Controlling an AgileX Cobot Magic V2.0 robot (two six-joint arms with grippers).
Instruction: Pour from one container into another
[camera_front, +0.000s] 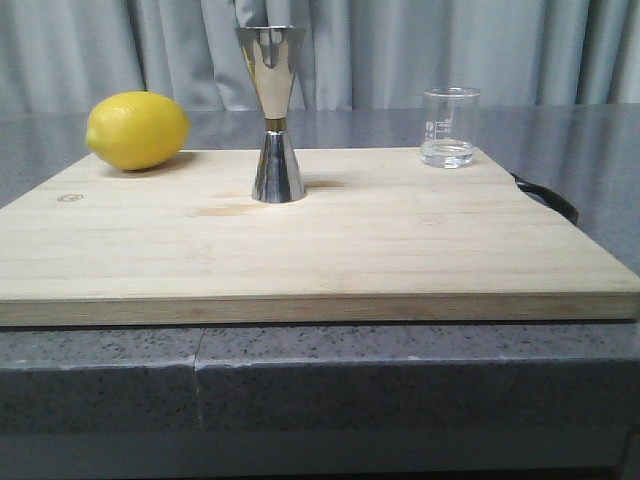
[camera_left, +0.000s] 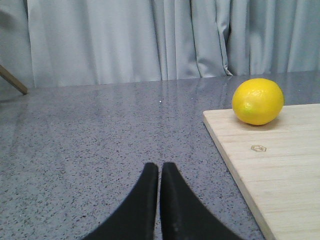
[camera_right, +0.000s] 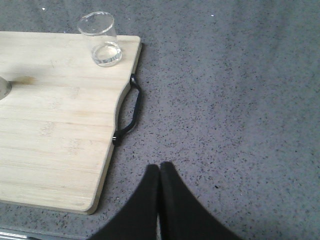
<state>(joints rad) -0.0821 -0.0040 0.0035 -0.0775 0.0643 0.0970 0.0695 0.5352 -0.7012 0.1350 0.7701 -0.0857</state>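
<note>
A small clear glass beaker (camera_front: 449, 127) with white marks stands upright at the far right corner of the wooden board (camera_front: 300, 250); a little clear liquid lies in its bottom. The right wrist view shows the same beaker (camera_right: 100, 39) near the board's corner. The tall steel jigger (camera_front: 274, 115) stands upright mid-board, and only its base edge (camera_right: 4, 86) enters the right wrist view. My left gripper (camera_left: 159, 167) is shut and empty over the grey counter left of the board. My right gripper (camera_right: 159, 167) is shut and empty over the counter right of the board. Neither gripper appears in the front view.
A yellow lemon (camera_front: 137, 130) rests on the board's far left corner, also seen as the lemon (camera_left: 257, 101) in the left wrist view. A black handle (camera_right: 129, 117) sticks out from the board's right edge. Grey curtains (camera_front: 420, 50) hang behind the speckled counter (camera_front: 320, 360).
</note>
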